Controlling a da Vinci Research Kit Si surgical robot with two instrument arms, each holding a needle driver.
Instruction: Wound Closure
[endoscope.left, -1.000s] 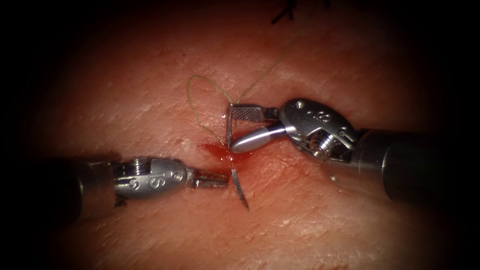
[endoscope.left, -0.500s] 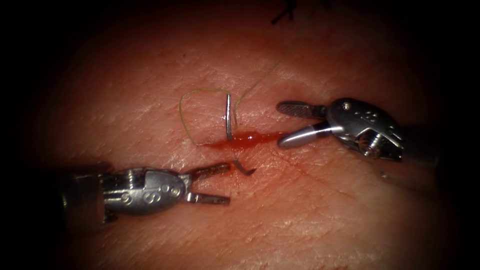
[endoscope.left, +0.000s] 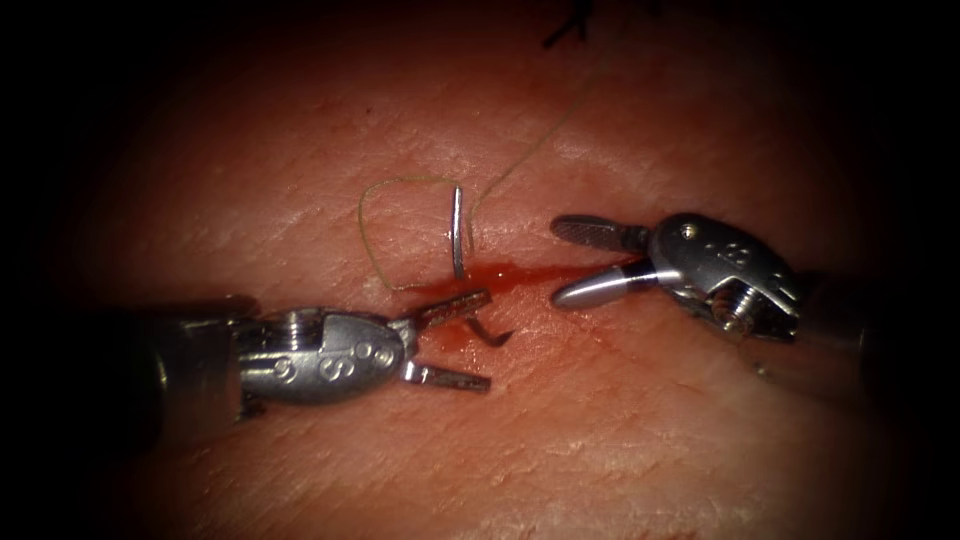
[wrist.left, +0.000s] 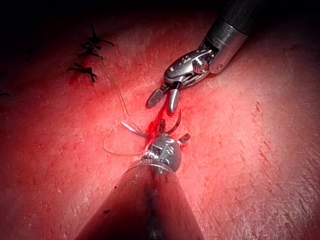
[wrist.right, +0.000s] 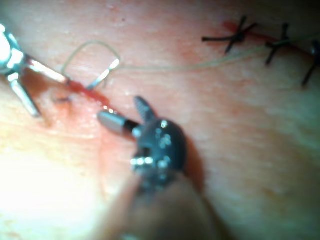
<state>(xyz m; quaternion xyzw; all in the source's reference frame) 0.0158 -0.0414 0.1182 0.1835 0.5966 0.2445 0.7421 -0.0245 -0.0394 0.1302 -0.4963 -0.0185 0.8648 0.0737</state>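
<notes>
Item: my left arm's steel needle driver (endoscope.left: 478, 340) lies nearly level, shaft running in from the left of the cut, fingers (endoscope.left: 452, 306) spread apart and grasping nothing; the upper finger lies just beside the needle's emerging tip.

Item: my right arm's steel needle driver (endoscope.left: 565, 260) reaches in from the right of the cut, tilted slightly downward, fingers released and holding nothing, near the cut but apart from the needle.

Item: thin curved steel needle (endoscope.left: 457, 235), lodged in the pink tissue (endoscope.left: 620, 430) at the cut, held by neither tool. Its tail stands upright above the cut; its dark hooked tip points right below it.

Item: pale yellow thread (endoscope.left: 375, 215), looping left from the needle's tail.

Item: red fluid (endoscope.left: 500, 275), pooled along the cut.
</notes>
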